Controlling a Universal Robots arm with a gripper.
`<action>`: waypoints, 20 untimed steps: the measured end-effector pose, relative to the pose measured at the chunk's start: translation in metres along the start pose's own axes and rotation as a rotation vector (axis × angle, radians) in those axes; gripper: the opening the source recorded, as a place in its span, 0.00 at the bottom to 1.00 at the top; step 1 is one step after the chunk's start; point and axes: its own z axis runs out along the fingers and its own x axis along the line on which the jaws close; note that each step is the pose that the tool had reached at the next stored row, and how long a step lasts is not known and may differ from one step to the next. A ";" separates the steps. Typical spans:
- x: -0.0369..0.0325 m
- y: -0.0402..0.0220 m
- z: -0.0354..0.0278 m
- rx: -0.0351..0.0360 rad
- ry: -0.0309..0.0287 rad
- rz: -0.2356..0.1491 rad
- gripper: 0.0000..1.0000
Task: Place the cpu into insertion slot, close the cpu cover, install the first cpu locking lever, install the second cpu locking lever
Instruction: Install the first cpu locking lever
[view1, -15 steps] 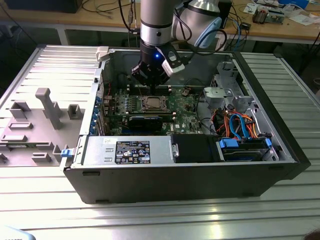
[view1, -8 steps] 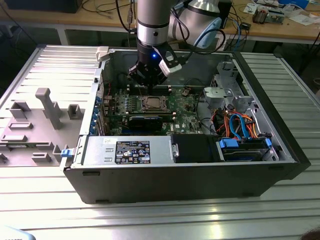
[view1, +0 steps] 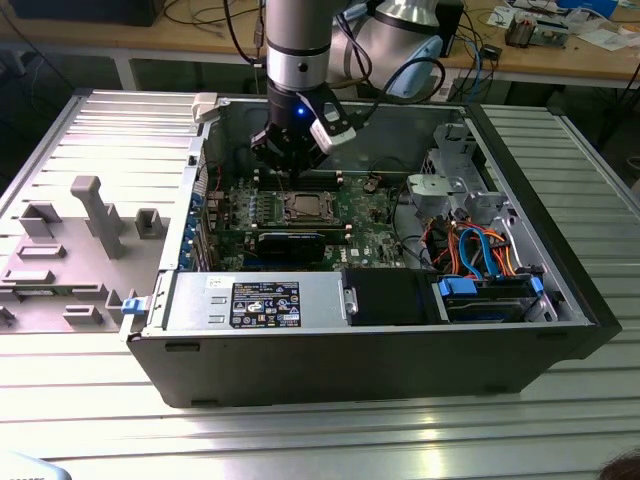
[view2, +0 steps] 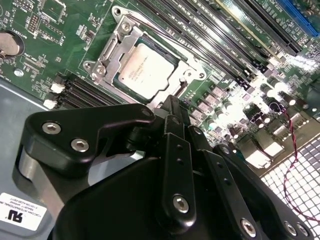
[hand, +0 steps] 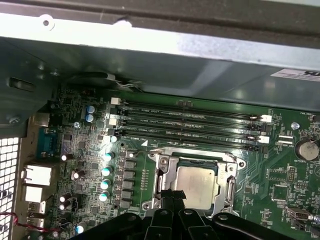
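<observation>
The black multi-link gripper (view1: 290, 150) on the grey robot arm (view1: 298, 45) hangs inside the open dark computer case (view1: 380, 350), above the green circuit board (view1: 370, 215) and just behind the socket as the exterior view shows it. In both wrist views its fingertips lie pressed together with nothing between them, so the gripper (view2: 172, 107) is clenched empty, its tip hovering at the socket's near edge; contact with the socket cannot be judged from these angles.

The cpu (view2: 145, 70), a small flat square chip with a silver-grey metal top, sits level in the insertion slot (hand: 162, 192), a square socket recess with a silvery metal rim. The cpu cover (view2: 117, 50), a thin silvery metal frame plate with a cut-out centre, lies flat around the chip, whose top shows through the opening. A thin wire lever (view2: 160, 35) runs along one side of the frame; whether it is latched is not clear.

Four long black memory slots (hand: 190, 125) run parallel just beside the socket. A silver round coin battery (hand: 306, 149) sits farther along the board. On the exterior view's left, grey plastic fixtures (view1: 95, 215) stand on the ribbed metal table (view1: 330, 440).
</observation>
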 end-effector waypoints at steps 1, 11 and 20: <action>0.0009 0.0001 0.0000 0.0000 -0.0001 0.000 0.11; 0.0070 0.0008 0.0000 0.0000 0.0000 0.000 0.11; 0.0112 0.0014 0.0001 0.0000 0.0000 0.000 0.11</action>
